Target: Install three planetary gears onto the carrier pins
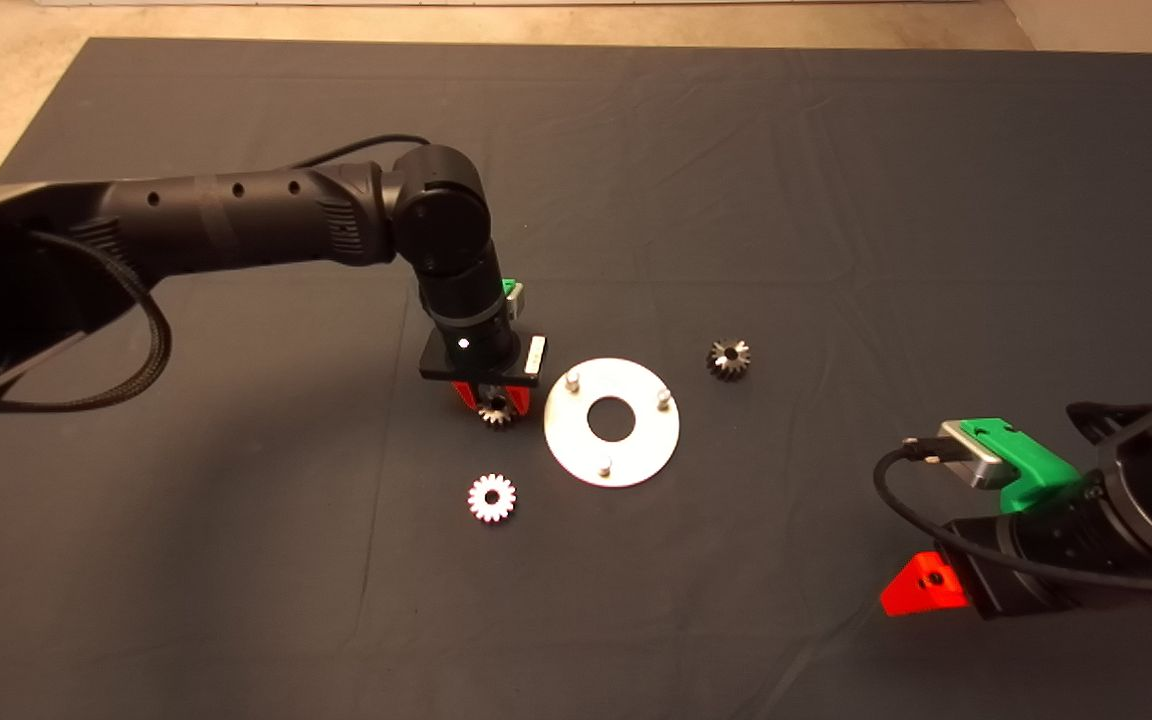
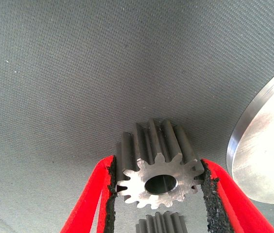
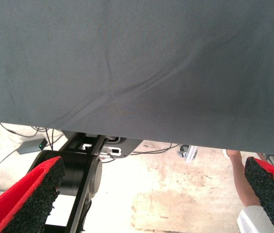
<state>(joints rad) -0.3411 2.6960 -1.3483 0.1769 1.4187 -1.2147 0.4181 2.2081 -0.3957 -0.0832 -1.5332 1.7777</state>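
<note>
We see the left pincer [image 1: 494,405] lowered onto the dark mat [image 1: 836,200], just beside the left edge of the flat silver disc [image 1: 636,455]. Its two red fingers [image 2: 91,204] are clenched on one planetary gear [image 2: 157,167], the black pads touching the teeth on either side; the gear appears to sit on the mat, its centre hole facing the wrist camera. In the left wrist view a second toothed shape shows below the gripped gear, cut off by the frame edge.

The three carrier pins [image 1: 572,380] stand upright near the disc's rim, all bare. A bright gear [image 1: 492,497] lies flat on the mat near the disc's lower left, apart from it. A darker gear [image 1: 728,359] rests to the disc's upper right, also apart.

The right pincer [image 1: 921,588] waits at the lower right edge, released, its pads wide apart [image 3: 35,194]. Beyond the mat edge its wrist view shows floor, cables and part of a person's leg [image 3: 246,187].
</note>
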